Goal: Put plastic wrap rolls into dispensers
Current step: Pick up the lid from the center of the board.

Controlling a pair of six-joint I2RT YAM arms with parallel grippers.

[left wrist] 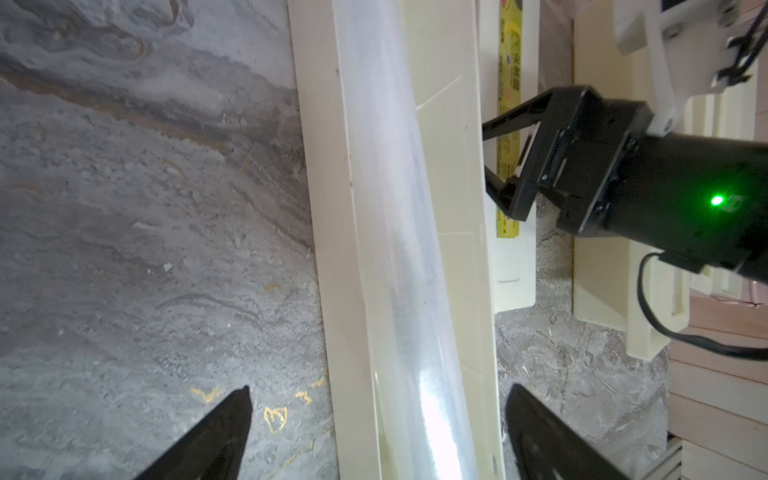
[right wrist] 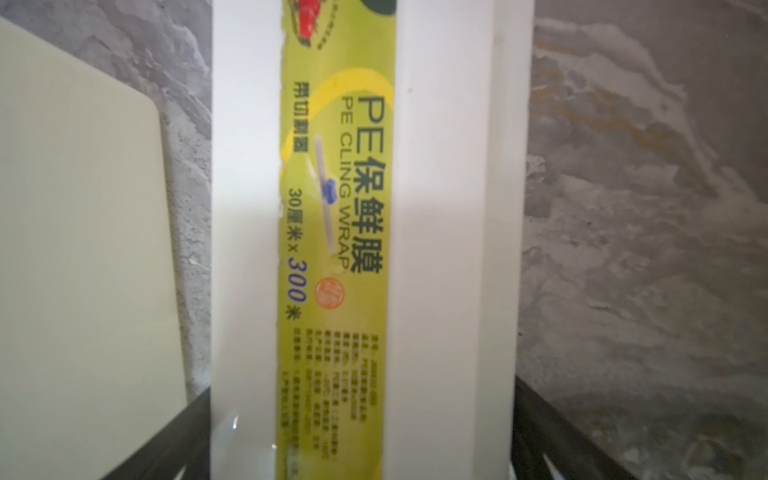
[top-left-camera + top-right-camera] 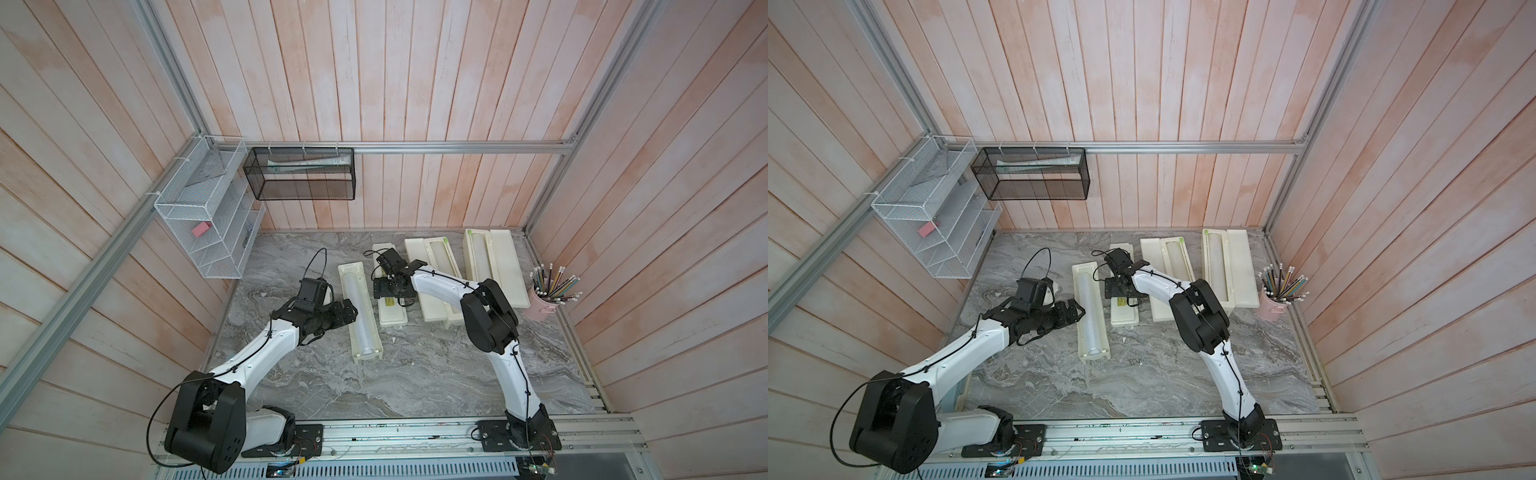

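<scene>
Three cream dispensers lie open on the marble table. The left dispenser [image 3: 368, 358] holds a plastic wrap roll [image 3: 360, 307] in its trough [image 1: 332, 208]. My left gripper [image 1: 379, 388] is open above it, one finger on each side of the trough and roll [image 1: 399, 208]. Its lid [image 3: 392, 318] with the yellow-green label [image 2: 336, 208] lies flat beside the trough. My right gripper [image 2: 362, 386] stands open over that lid [image 2: 449, 208], a finger at each long edge. The middle dispenser [image 3: 432, 307] and the right dispenser [image 3: 505, 266] each hold a roll [image 3: 441, 257] [image 3: 480, 257].
A pink cup of pencils [image 3: 544, 307] stands at the table's right edge. On the left wall hangs a white wire rack [image 3: 208, 232]; a black mesh basket [image 3: 303, 178] hangs on the back wall. Both arm bases sit on the front rail.
</scene>
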